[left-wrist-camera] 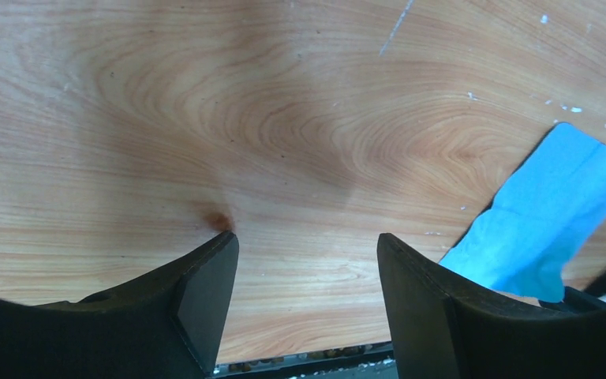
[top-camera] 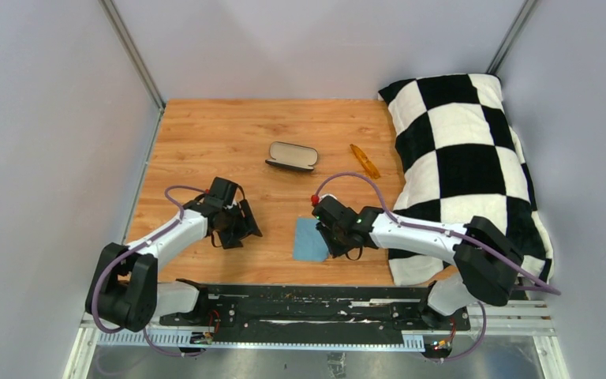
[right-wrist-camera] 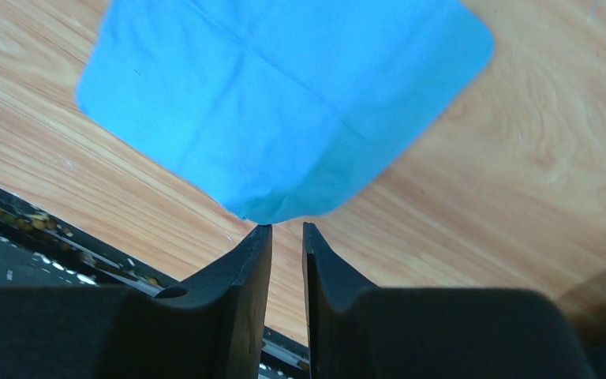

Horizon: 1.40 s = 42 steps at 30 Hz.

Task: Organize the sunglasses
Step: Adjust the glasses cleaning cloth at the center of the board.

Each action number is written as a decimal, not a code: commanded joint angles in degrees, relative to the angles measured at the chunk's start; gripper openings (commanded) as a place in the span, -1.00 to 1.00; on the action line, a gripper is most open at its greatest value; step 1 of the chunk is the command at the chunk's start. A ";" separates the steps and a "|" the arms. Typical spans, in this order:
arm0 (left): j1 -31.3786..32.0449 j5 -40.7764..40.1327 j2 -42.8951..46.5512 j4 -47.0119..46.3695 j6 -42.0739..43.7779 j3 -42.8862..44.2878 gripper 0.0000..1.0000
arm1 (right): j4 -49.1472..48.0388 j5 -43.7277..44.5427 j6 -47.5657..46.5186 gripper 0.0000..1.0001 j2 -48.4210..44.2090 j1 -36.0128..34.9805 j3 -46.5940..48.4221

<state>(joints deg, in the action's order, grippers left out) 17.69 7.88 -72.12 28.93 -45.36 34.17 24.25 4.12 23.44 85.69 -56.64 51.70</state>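
The sunglasses [top-camera: 364, 160] are seen lying flat on the table [top-camera: 205, 134] toward its far side. They are placed between the black case [top-camera: 292, 155] and the checkered cushion [top-camera: 465, 158], apart from both. The case is shown with a pale inside facing up, so it is judged to be open. Nearer the arms, the blue cloth [right-wrist-camera: 284, 103] is spread flat on the wood.

The right gripper [right-wrist-camera: 286, 229] is held low at one corner of the cloth. Its jaws are set narrow, with only a slit between them and nothing caught in it, and the corner lies just ahead of the tips. The left gripper [left-wrist-camera: 308, 241] is held over bare wood with its jaws wide and empty, the cloth off to its side.

The step in hand is judged to be a pick-up of the cloth, with the glasses not yet touched. For the next move, the tips must be brought onto the corner and closed, so that the thin fabric is pinched rather than pushed along.
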 commanded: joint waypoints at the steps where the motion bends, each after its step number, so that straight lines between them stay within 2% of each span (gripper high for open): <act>1: -0.01 2.17 2.66 -1.20 1.33 0.60 0.40 | 3.00 2.74 4.08 -0.47 -3.92 -0.77 -4.44; 7: 5.55 1.25 4.27 -1.34 1.83 3.44 0.42 | 4.90 4.10 8.85 -0.42 -11.14 -0.75 -10.29; 13: 14.71 3.39 4.72 1.41 0.35 3.76 0.42 | 9.29 6.61 14.21 -0.25 -18.07 -0.75 -12.93; 16: 18.30 2.31 5.05 0.38 -0.90 3.23 0.41 | 7.80 6.95 14.78 -0.10 -21.63 -0.68 -14.22; 23: 24.11 -0.53 0.32 -2.31 -2.23 5.81 0.24 | 3.09 4.12 13.51 0.03 -20.01 -0.43 -14.60; 26: 24.99 0.02 -1.47 -4.46 -4.15 5.86 0.14 | 0.75 -0.50 13.34 0.05 -18.77 1.78 -14.72; 32: 25.02 -1.02 0.78 -5.51 -6.43 4.74 0.18 | -4.20 -13.09 15.43 0.06 -16.72 8.30 -17.18; 34: 25.19 -0.18 1.12 -7.13 -7.76 2.80 0.12 | -6.41 -15.15 16.11 0.06 -16.43 9.25 -18.32; 38: 25.33 0.26 3.01 -12.28 -10.41 -1.52 0.15 | -13.03 -19.55 19.84 0.04 -15.77 11.89 -22.68; 42: 25.81 0.60 2.41 -13.03 -11.26 -2.44 0.15 | -17.53 -22.13 23.91 0.01 -14.55 13.27 -24.94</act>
<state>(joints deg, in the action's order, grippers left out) 42.59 8.01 -69.95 19.16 -54.50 32.95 12.32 -13.41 42.44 69.80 -44.84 29.26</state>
